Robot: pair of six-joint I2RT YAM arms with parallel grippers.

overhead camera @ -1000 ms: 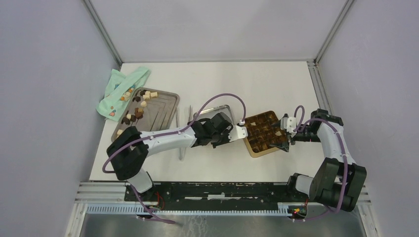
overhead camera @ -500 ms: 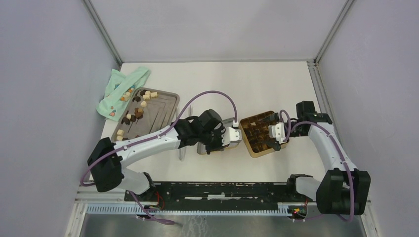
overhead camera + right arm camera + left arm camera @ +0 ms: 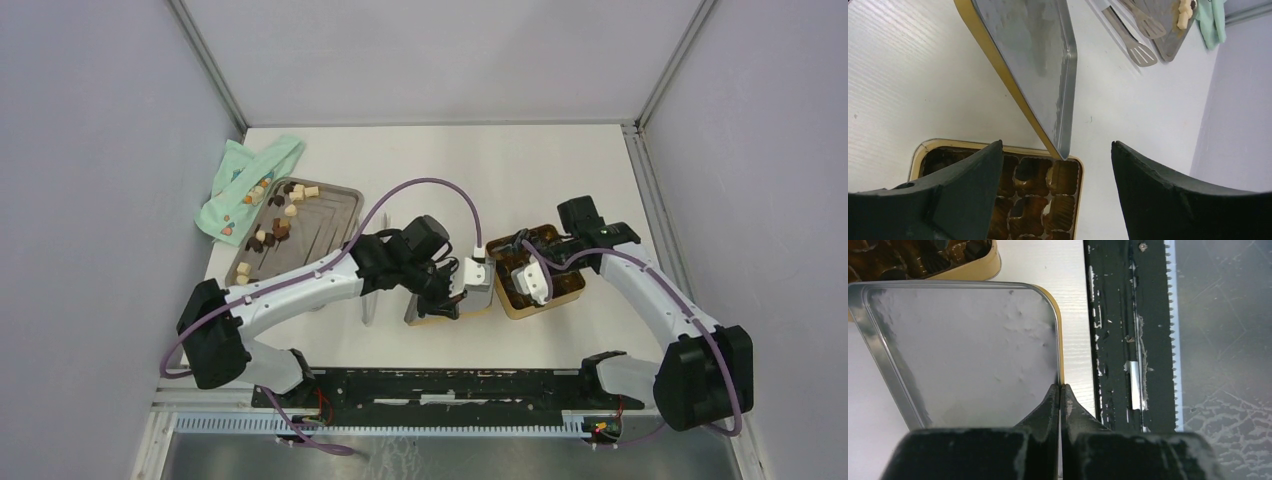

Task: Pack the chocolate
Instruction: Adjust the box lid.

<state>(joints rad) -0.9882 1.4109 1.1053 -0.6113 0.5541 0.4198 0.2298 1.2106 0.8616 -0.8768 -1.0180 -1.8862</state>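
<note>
Fingers (image 3: 1050,412) of the left gripper (image 3: 1061,390) pinch tight on the rim of the lid (image 3: 973,345). The lid is tilted, just left of the tin (image 3: 970,272). The chocolate (image 3: 1030,176) sits in the tin, and more lies on the tray (image 3: 325,225), far left. The right gripper (image 3: 1057,147) hangs wide open over the tin.

Lid (image 3: 973,345) pulled nearer, tilted up (by left end effector (image 3: 1060,392)); right end effector (image 3: 1056,145) swung over tin (image 3: 570,292).
</note>
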